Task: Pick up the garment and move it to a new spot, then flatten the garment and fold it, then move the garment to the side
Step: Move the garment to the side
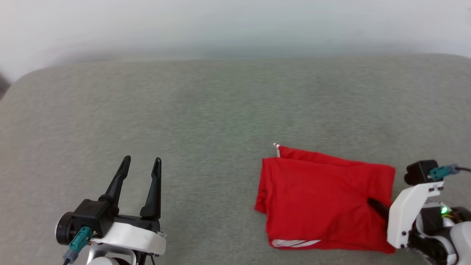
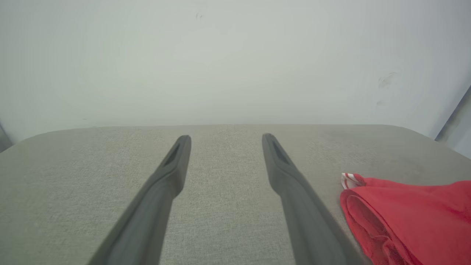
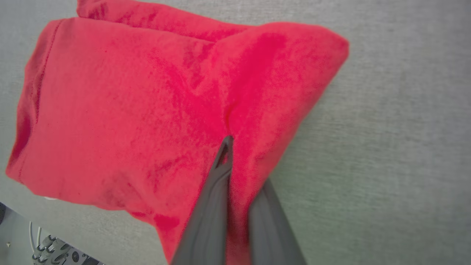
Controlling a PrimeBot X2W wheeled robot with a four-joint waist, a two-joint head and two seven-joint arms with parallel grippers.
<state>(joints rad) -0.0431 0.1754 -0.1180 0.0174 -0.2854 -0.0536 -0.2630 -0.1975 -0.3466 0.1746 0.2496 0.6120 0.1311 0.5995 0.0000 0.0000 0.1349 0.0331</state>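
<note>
The right hand (image 1: 371, 202) is pinched tight on the red shirt (image 1: 320, 198). Its two dark fingers (image 3: 217, 191) are pressed close, with a fold of the red cloth caught between them. One finger lies on top of the cloth, and the tip of the other is tucked under it. The cloth bunches up into a little ridge that runs away from the fingertips. The grip is on the side of the shirt nearest this hand, a bit in from the edge.

The rest of the shirt spreads out from the right hand toward the left hand. It is folded into a rough block and lies on the grey worktop (image 1: 206, 110). At the corner far from the right hand, a small red-and-white striped bit (image 1: 276, 145) pokes out. Along the edge nearest the robot, a white patch (image 1: 294, 243) peeks out from under the red.

The left hand (image 1: 142, 159) is well apart from the shirt, off on its other side. Its two fingers are spread wide and it holds nothing. It is over bare worktop, with its fingers pointing away from the robot. Past the far edge of the worktop is a pale wall (image 2: 235, 55).
</note>
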